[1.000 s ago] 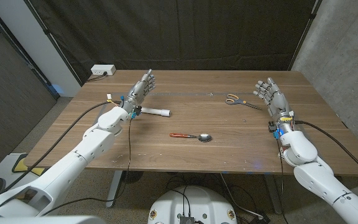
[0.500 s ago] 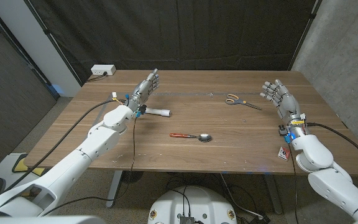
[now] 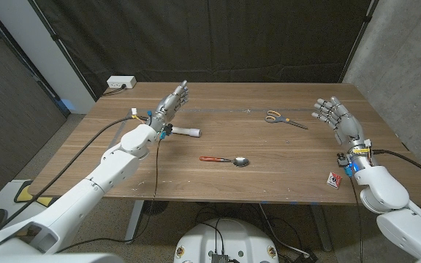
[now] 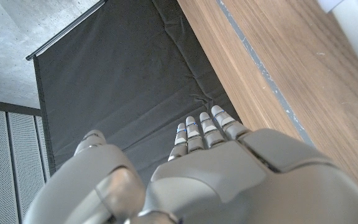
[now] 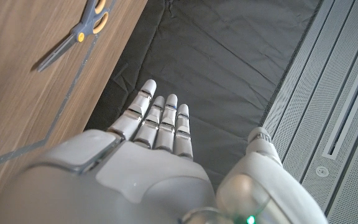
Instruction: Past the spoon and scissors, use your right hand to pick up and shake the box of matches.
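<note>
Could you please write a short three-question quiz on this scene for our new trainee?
1. True or false: the right hand grips the matchbox.
2. Which thing lies nearest the table's middle? A) scissors B) spoon C) white tube
3. Fill in: the matchbox lies near the table's front edge, beside the ___ arm.

Key: 1. False; the hand is open in the air, apart from the box. 2. B. 3. right.
</note>
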Motion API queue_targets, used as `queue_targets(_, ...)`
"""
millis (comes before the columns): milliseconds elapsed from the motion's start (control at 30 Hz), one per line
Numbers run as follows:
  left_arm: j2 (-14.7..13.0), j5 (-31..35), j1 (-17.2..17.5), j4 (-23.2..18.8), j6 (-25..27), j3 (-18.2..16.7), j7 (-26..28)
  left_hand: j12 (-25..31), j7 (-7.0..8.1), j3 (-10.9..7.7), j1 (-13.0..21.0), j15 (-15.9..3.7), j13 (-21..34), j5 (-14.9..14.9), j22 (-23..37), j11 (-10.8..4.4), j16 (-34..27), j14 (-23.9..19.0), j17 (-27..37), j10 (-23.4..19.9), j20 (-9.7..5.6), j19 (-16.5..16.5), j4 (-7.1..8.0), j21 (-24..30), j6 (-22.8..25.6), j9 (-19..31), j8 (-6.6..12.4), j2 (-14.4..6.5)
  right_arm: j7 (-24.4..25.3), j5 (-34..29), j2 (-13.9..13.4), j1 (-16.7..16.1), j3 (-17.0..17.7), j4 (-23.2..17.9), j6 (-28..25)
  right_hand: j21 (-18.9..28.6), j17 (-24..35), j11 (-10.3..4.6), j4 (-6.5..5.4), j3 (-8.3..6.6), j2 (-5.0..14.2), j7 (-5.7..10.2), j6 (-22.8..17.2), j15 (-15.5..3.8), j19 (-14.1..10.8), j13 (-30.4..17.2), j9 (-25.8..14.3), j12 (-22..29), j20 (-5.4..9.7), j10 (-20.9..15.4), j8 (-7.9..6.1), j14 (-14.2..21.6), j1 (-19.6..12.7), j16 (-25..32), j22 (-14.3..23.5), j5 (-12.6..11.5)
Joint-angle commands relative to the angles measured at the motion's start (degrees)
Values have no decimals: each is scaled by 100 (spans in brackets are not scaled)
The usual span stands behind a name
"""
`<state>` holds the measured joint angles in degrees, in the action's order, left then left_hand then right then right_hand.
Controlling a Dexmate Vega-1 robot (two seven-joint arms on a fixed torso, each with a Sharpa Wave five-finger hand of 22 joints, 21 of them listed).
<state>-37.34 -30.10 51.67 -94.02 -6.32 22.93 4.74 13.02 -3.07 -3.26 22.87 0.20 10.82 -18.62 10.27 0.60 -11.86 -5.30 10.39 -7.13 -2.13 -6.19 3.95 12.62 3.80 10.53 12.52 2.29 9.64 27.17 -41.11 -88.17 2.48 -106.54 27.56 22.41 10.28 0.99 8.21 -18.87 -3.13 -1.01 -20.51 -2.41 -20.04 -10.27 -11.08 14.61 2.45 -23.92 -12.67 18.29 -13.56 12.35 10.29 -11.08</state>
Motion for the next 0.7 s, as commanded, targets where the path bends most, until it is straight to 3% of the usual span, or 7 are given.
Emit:
queue_targets(33, -92, 16, 226, -266, -130, -125, 71, 0, 8, 1, 45, -34, 6, 20, 14, -25, 18, -30, 20, -54, -142, 49, -29, -31, 61, 23, 24, 7, 189, -437, 321, -608, 447, -444, 19, 14, 7, -40, -22, -5, 29, 40, -175, -36, -113, -25, -39, 37, 290, -124, -71, 119, -80, 14, 9, 8)
queue_targets(267, -53, 113, 267, -259, -266, -123, 119, -1, 21, 3, 66, -46, 7, 26, 13, -47, 23, -44, 19, -79, -136, 79, -34, -49, 98, 24, 28, -4, 287, -733, 604, -1019, 706, -648, 37, -1, 2, -121, -11, -10, 37, 83, -250, -68, -152, -26, -65, 45, 289, -191, -98, 168, -123, -1, 10, 4)
queue_targets(467, -35, 131, 223, -252, -201, -77, 91, 0, 22, 4, 81, -56, 7, 30, 12, -41, 25, -60, 18, -104, -129, 92, -39, -57, 139, 24, 35, -13, 392, -1009, 852, -1431, 995, -910, -97, -7, -3, -106, 6, -22, 48, 102, -264, -63, -193, -28, -75, 48, 289, -232, -98, 215, -177, -6, 11, -1)
queue_targets(700, 20, 140, 81, -226, -68, 13, 37, -5, 8, 7, 96, -54, 8, 35, 11, -41, 29, -72, 18, -117, -117, 93, -42, -61, 144, 25, 26, -22, 356, -1171, 1131, -1779, 1236, -1092, -183, 28, 5, -106, 1, -25, 65, 104, -329, -110, -401, -30, -88, 51, 359, -312, -106, 373, -219, 10, 16, 2)
